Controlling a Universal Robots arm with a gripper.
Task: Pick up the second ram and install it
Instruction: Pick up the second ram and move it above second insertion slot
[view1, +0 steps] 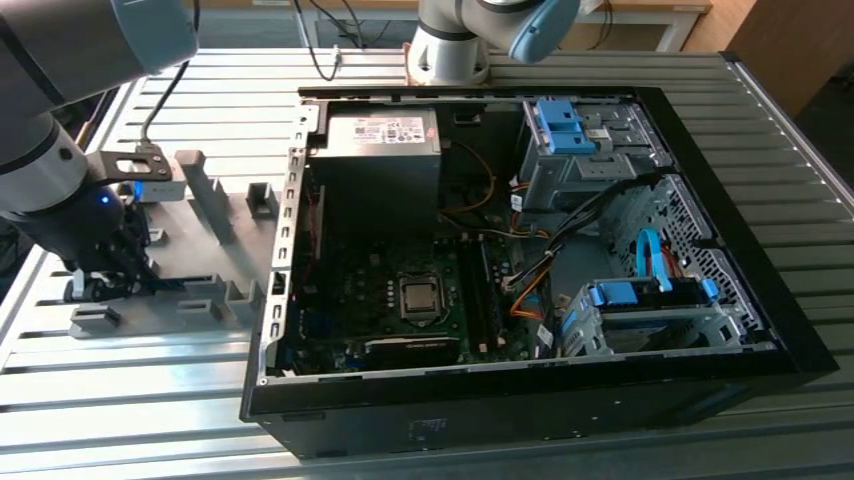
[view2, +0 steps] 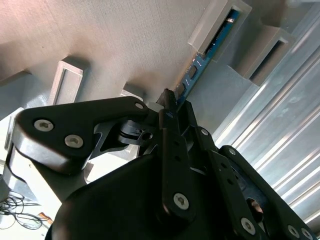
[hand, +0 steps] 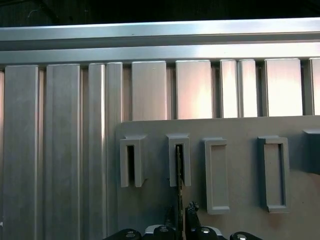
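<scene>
Arm (view1: 47, 170): gray and bulky, outside the computer case (view1: 400, 405) on the exterior view's left of it, wrist turned down.
Tool: the gripper (view1: 114, 285) is black and sits low at the holder plate (view1: 214, 250), apart from the case.
Grasp: in the second wrist view the gripper (view2: 175, 102) meets one end of the stick; in the first wrist view the gripper (hand: 181, 216) lines up with its edge. Whether it pinches the stick or stands just off it, I cannot tell.
Task thing: the second ram (view2: 210, 47) is a thin blue board standing on edge in the slot of a gray holder block (view2: 200, 31) on the plate, outside the case (edge-on, a mere dark line, where the first wrist view shows the second ram (hand: 178, 165)).
Plate: flat, gray, carrying several upright slotted blocks; it lies just beside the case's outer wall on the exterior view's left.
Table (view1: 134, 420): slatted metal, under both plate and case.
Case: black, lying on its side, open interior facing up.
Power supply (view1: 380, 150): inside the case, at its far corner on the exterior view's left.
Motherboard (view1: 354, 295): on the case floor, nearer than the power supply, with the processor socket (view1: 420, 298) toward its middle.
Drive bays (view1: 587, 160): along the case's wall on the exterior view's right, each with a blue latch (view1: 561, 125).
Base (view1: 447, 50): beyond the case's far wall.
</scene>
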